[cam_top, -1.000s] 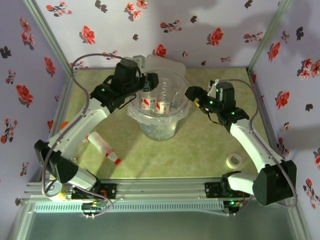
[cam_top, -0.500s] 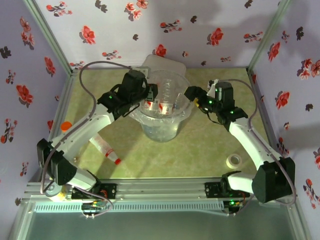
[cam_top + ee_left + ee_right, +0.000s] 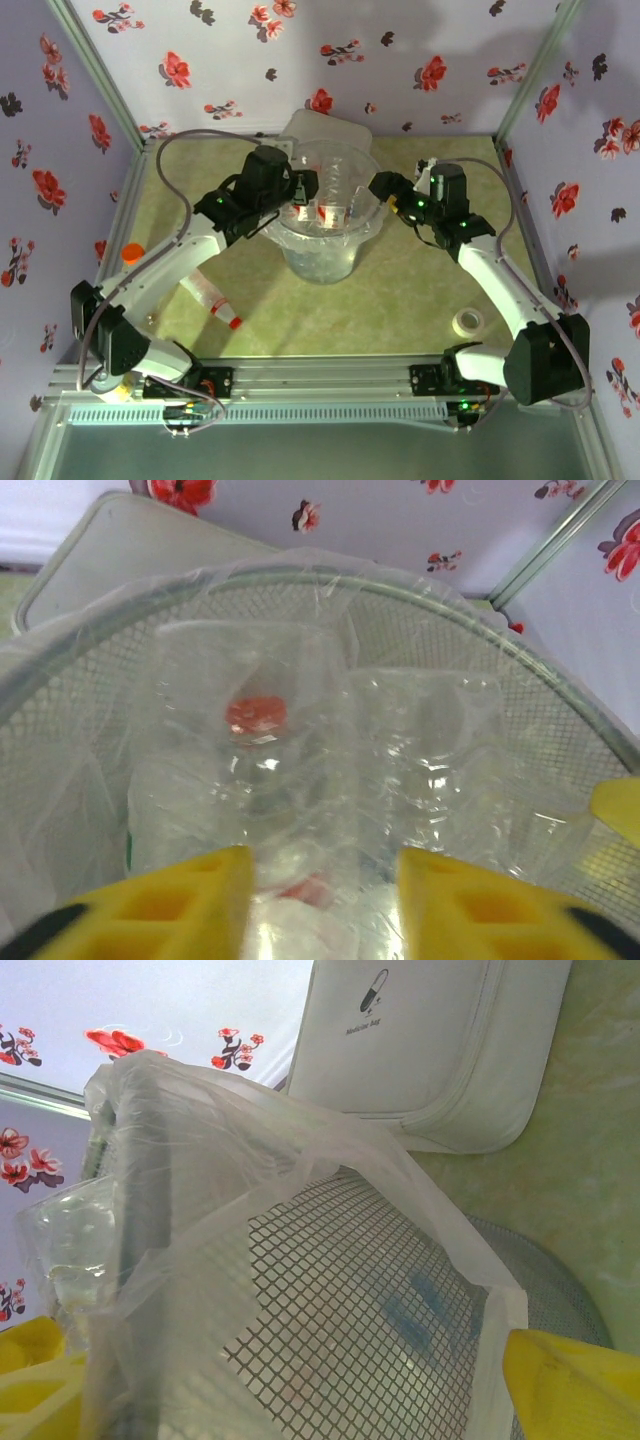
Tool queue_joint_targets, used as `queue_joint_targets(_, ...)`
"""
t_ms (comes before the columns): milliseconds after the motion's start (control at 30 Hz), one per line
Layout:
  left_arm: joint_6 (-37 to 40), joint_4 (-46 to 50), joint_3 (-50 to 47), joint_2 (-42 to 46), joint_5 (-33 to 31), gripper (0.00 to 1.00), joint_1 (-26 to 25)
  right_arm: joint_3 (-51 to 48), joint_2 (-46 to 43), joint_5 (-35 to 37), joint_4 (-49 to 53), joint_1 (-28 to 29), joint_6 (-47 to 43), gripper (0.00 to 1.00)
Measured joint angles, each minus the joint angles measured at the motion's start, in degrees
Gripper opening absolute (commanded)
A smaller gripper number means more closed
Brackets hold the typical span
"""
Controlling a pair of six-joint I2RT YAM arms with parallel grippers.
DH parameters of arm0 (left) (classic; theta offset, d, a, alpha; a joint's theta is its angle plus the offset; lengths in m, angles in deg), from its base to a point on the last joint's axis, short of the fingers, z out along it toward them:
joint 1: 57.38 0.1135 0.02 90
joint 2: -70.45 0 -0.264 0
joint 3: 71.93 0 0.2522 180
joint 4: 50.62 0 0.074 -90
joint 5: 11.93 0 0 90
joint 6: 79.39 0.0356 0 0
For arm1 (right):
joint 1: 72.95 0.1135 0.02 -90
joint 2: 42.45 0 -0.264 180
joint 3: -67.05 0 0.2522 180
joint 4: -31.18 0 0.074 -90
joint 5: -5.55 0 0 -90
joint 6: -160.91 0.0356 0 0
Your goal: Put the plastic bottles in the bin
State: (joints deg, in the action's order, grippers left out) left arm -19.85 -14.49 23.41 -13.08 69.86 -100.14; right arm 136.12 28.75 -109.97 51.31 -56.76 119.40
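A bottle [image 3: 208, 297] lies on the tabletop [image 3: 400, 300], red cap pointing near-right, well apart from the left gripper [image 3: 303, 190] (fingers apart) over the bin [image 3: 335, 265] holding other bottles [image 3: 322, 212]; right gripper [image 3: 381, 187] gapes astride its rim

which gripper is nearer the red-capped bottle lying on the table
Left. The left gripper is at the bin's left rim, on the bottle's side; the right gripper is at its right rim, beyond.

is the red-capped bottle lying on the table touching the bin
Apart. The top external view shows a stretch of bare green table between the red-capped bottle and the bin.
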Motion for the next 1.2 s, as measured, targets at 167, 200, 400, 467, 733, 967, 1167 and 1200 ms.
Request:
queue_joint_targets(167,2.6,7.2,4.6,0.1,0.2,0.70,-0.2,0.0,0.0,0.0,0.0,0.0,0.0,0.89)
queue_joint_targets(200,3.3,7.8,5.1,0.3,-0.3,0.73,-0.2,0.0,0.0,0.0,0.0,0.0,0.0,0.90)
queue_joint_targets(400,6.3,11.2,5.4,5.6,-7.0,0.88,0.0,0.0,0.1,0.0,0.0,0.0,0.0,0.89)
queue_joint_targets(467,6.9,12.8,5.3,8.6,-9.7,0.92,0.8,0.0,0.2,0.0,-0.1,0.0,0.0,0.90)
queue_joint_targets(733,-0.6,25.8,-3.9,21.3,-15.3,1.00,11.4,1.7,2.9,0.0,-0.5,-0.1,-0.5,0.90)
queue_joint_targets(967,-11.2,37.7,-20.7,24.9,-13.7,1.00,13.6,2.4,5.3,-0.1,-2.1,-0.1,-0.7,0.90)
queue_joint_targets(1167,-18.2,35.8,-39.1,29.9,-8.5,1.00,18.8,2.4,5.6,-0.2,-2.5,-0.1,-0.7,0.90)
queue_joint_targets(1200,-19.1,35.1,-41.7,30.3,-7.8,1.00,19.8,2.4,5.6,-0.2,-2.5,-0.1,-0.7,0.89)
